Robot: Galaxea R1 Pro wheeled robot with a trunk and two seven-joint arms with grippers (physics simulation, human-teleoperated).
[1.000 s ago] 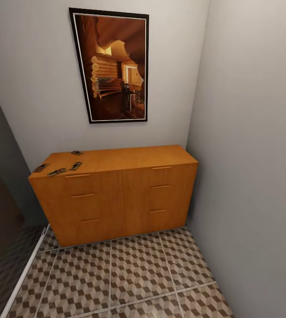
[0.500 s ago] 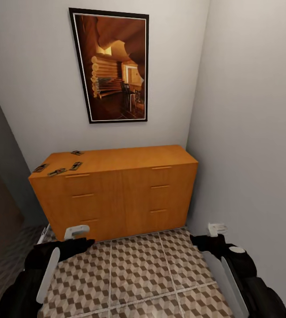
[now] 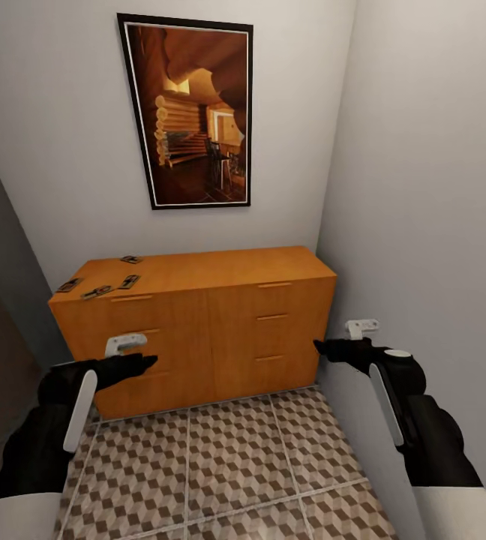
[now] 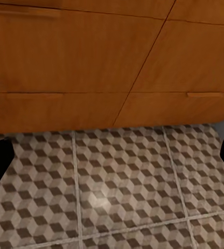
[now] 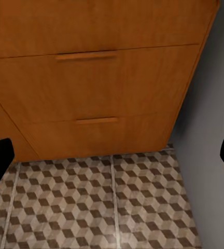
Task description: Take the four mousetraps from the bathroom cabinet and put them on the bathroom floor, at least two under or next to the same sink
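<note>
Four mousetraps [image 3: 99,281] lying flat atop orange-brown cabinet [image 3: 213,337] left end, cube-tiled bathroom floor [image 3: 228,465] below

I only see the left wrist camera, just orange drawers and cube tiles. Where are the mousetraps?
Observer: All four mousetraps lie on top of the cabinet, near its left end.
Operator: Is my other pincer holding anything?
Observer: No. The right pincer is open and empty, low in front of the cabinet's right edge.
Operator: What's above the cabinet?
Observer: A framed picture of a log-cabin room hangs on the wall.
</note>
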